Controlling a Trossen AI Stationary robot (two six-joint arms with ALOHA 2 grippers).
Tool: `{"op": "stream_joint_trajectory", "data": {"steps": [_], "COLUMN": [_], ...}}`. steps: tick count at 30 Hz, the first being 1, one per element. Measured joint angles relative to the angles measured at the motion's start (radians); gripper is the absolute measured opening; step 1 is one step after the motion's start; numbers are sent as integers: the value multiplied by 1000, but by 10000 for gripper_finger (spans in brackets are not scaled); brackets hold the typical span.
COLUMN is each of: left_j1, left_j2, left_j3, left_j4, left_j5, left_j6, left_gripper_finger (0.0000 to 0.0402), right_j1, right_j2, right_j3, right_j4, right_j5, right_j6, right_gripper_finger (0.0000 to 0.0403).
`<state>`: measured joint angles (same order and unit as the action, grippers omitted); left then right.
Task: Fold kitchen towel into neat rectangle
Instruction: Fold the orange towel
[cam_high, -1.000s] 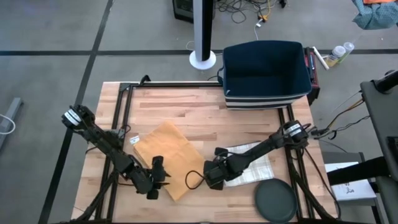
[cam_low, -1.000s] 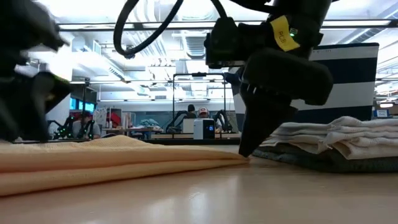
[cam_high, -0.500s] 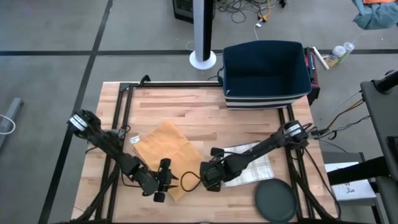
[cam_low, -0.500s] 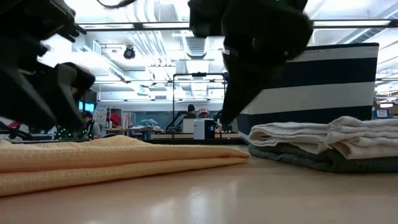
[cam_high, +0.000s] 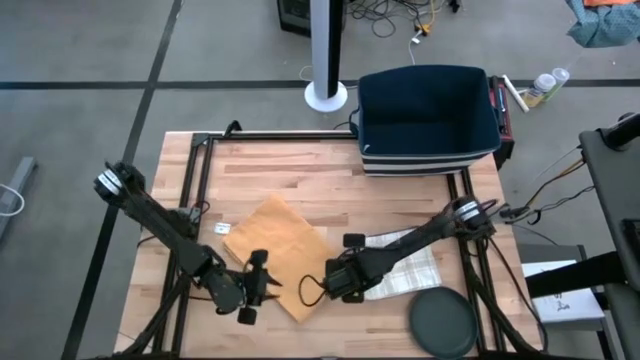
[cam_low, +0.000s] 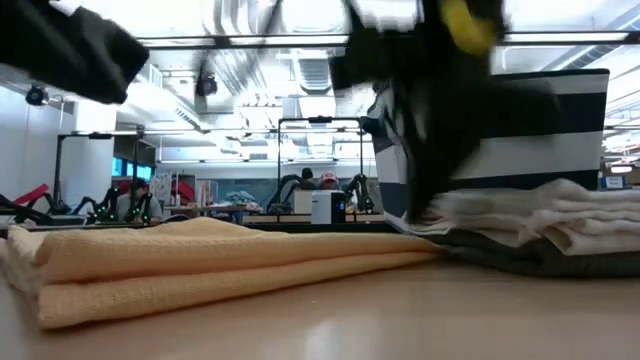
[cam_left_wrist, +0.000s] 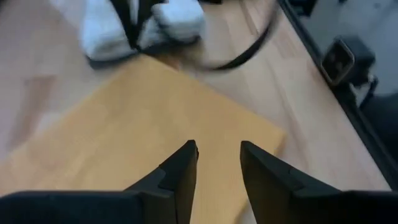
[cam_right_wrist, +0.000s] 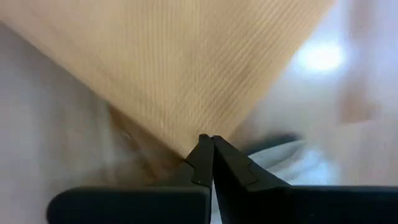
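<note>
The wooden worktop (cam_high: 300, 175) is being shown from above, with a dark blue bin (cam_high: 428, 118) standing at its far edge toward the right corner. A yellow kitchen towel (cam_high: 278, 255) is being seen lying folded flat on the worktop, turned diagonally, nearer the front edge than the far one and left of centre. A stack of pale folded towels (cam_high: 405, 270) is lying toward the right edge, with a dark round disc (cam_high: 443, 323) near the front right corner. A small white tag (cam_high: 222, 228) is resting just beside the yellow towel's left corner. The left gripper (cam_high: 252, 290) is being held over the towel's front-left edge, its fingers (cam_left_wrist: 180, 171) partly parted (nothing is seen between them). The right gripper (cam_high: 335, 284) is positioned at the towel's right side, jaws pressed together with nothing visibly pinched.
</note>
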<state>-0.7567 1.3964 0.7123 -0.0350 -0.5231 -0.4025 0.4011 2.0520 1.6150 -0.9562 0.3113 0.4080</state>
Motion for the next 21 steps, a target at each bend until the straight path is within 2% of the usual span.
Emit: {"op": "stream_joint_trajectory", "data": {"steps": [4, 7, 12, 18, 21], "left_j1": [0, 1, -12, -73, -112], "left_j2": [-25, -16, -3, -55, -103], "left_j3": [-30, -52, -78, -80, -81], "left_j4": [2, 21, 16, 9, -45], "left_j5": [-46, -54, 61, 69, 72], "left_j6": [-14, -92, -143, -170, -190], "left_gripper_finger": [113, 111, 105, 92, 84], "right_j1": [3, 7, 26, 57, 69], "right_j2": [-15, 3, 74, 157, 207], "right_j3": [1, -10, -18, 19, 91], "right_j4": [74, 144, 249, 385, 456], "right_j5": [-8, -43, -105, -225, -241], "right_j6": [-1, -11, -13, 101, 115], "right_gripper_finger": [0, 0, 0, 0, 0]}}
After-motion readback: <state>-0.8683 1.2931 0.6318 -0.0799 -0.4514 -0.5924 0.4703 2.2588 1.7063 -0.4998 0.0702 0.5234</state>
